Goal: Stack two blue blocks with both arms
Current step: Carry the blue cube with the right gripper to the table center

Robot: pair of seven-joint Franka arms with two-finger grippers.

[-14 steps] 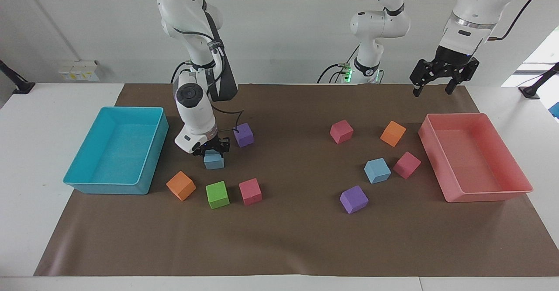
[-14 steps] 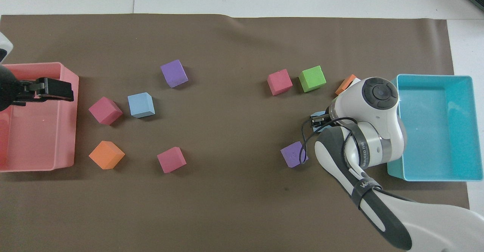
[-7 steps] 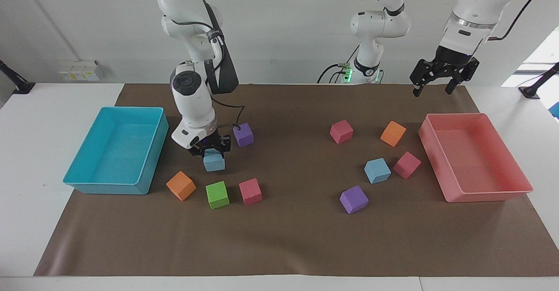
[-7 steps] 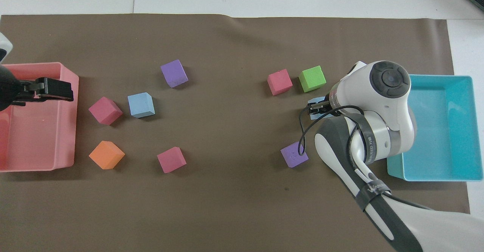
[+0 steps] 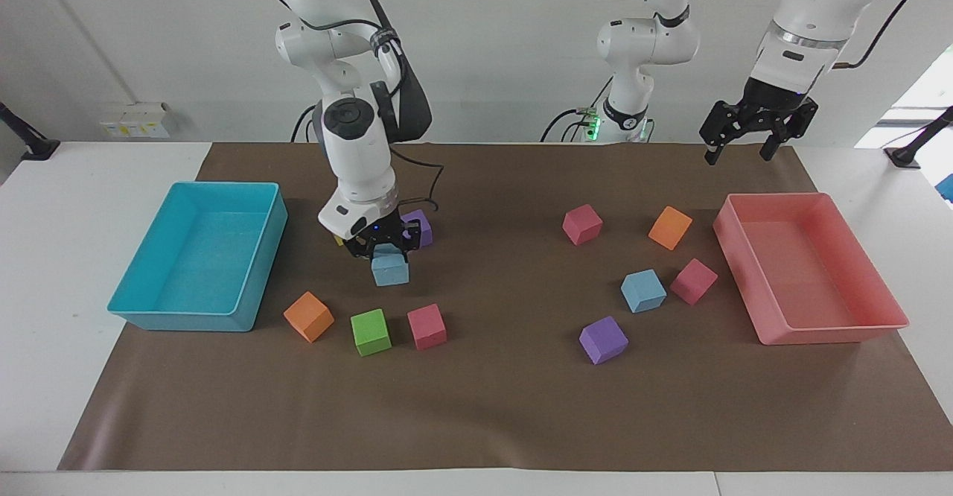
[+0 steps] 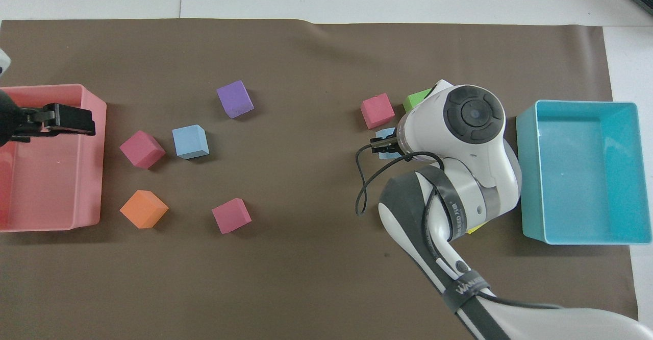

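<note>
Blue block (image 5: 390, 269) now aloft in right gripper (image 5: 381, 246).

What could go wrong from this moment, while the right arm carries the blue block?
1. The right gripper holds the blue block only by its top, so the block may slip or turn.
2. The held block hangs high near the purple cube and the pink cube, but a low sideways move might knock one of them.
3. The second blue block sits close to another pink cube, leaving little room for stacking. The left gripper waits, open, up by the pink tray.
</note>
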